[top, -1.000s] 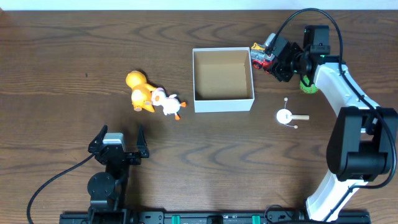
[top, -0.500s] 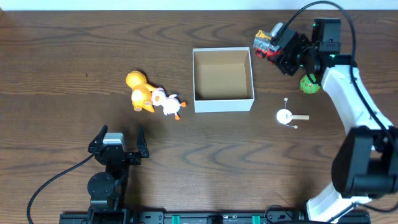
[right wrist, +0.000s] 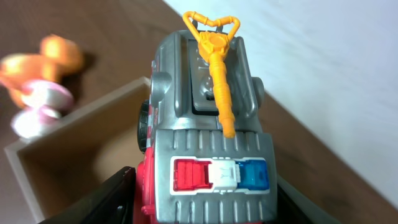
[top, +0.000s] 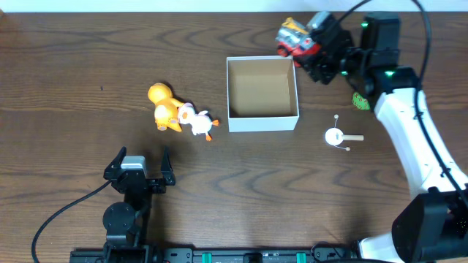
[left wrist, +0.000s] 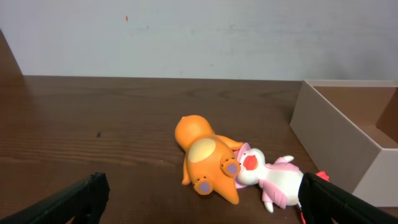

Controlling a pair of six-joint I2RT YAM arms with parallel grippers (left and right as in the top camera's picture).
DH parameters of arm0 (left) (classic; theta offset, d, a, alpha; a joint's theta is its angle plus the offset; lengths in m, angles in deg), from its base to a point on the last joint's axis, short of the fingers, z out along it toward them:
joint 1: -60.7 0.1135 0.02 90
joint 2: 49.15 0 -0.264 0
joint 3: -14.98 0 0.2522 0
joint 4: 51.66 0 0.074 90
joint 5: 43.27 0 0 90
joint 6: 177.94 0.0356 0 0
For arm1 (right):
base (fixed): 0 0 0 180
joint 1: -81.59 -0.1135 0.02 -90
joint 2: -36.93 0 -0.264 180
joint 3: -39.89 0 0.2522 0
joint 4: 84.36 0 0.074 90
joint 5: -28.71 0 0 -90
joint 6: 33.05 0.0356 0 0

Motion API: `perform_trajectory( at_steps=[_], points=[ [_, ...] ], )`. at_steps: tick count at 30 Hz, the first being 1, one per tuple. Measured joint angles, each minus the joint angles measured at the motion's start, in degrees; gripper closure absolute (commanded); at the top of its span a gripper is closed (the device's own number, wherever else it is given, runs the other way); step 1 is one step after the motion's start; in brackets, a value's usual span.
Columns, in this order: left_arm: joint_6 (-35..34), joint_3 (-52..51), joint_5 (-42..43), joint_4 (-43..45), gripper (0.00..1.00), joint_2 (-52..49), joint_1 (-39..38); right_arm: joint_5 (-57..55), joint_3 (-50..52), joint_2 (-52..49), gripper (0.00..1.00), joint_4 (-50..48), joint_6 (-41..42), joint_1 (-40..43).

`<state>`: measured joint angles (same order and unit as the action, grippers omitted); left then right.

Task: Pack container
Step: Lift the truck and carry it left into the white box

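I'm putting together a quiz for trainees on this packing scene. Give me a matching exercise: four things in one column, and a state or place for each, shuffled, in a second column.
Things
1. toy truck
2. container
3. orange toy
4. left gripper

States or places
A. open, holding nothing
B. empty inside
C. lying left of the container
D. gripped by the right gripper

Pairs: 1-D, 2-B, 3-C, 4-A
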<state>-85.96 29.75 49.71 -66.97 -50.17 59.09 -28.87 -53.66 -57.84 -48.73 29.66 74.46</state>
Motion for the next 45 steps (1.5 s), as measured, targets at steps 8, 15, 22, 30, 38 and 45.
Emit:
perform_trajectory(
  at_steps=[8, 15, 22, 30, 38, 45],
  points=[
    [0.0, 0.0, 0.0, 0.0, 0.02, 0.0, 0.0, -2.4, 0.0, 0.0, 0.57, 0.0, 3.8, -10.4],
    [0.0, 0.0, 0.0, 0.0, 0.02, 0.0, 0.0, -8.9, 0.0, -0.1, 0.62, 0.4, 4.4, -15.5],
    [0.0, 0.0, 0.0, 0.0, 0.02, 0.0, 0.0, -11.5, 0.0, -3.6, 0.63, 1.0, 5.4, -15.9],
    [0.0, 0.0, 0.0, 0.0, 0.02, 0.0, 0.0, -15.8, 0.0, -11.1, 0.67, 1.0, 10.3, -15.9],
    [0.0, 0.0, 0.0, 0.0, 0.03, 0.0, 0.0, -17.8, 0.0, -12.2, 0.68, 3.5, 15.7, -15.9],
    [0.0, 0.0, 0.0, 0.0, 0.02, 0.0, 0.0, -18.2, 0.0, -12.2, 0.73, 11.3, 18.8, -15.9]
  ],
)
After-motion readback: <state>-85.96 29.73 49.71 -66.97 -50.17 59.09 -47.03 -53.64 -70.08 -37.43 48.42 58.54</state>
